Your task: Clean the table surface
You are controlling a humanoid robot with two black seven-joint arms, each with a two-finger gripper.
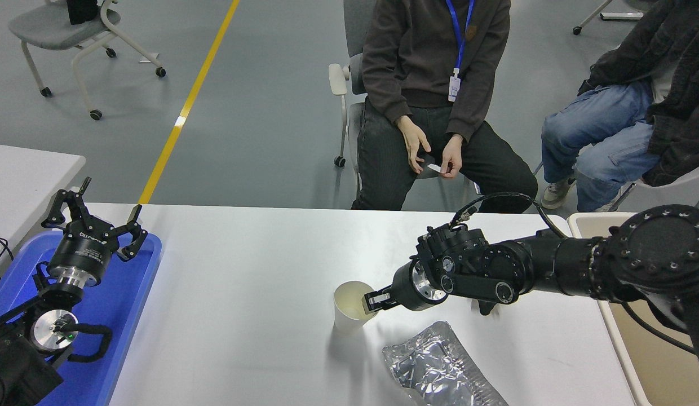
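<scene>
At far left, the robot's left gripper (94,217) hangs parked with its fingers spread wide above a blue tray (124,316) at the table's left end. The table surface (242,282), a wide grey-white top, runs from the tray to the right edge and lies beneath both arms. Near its middle a white paper cup (349,307) stands upright; the right gripper (371,300) pinches its near-right rim, one fingertip inside the cup, fingers drawn narrow. A crumpled foil bag (439,369) lies just in front of the arm. Beyond the table's far edge sit two people, one holding a small white slip (434,167).
</scene>
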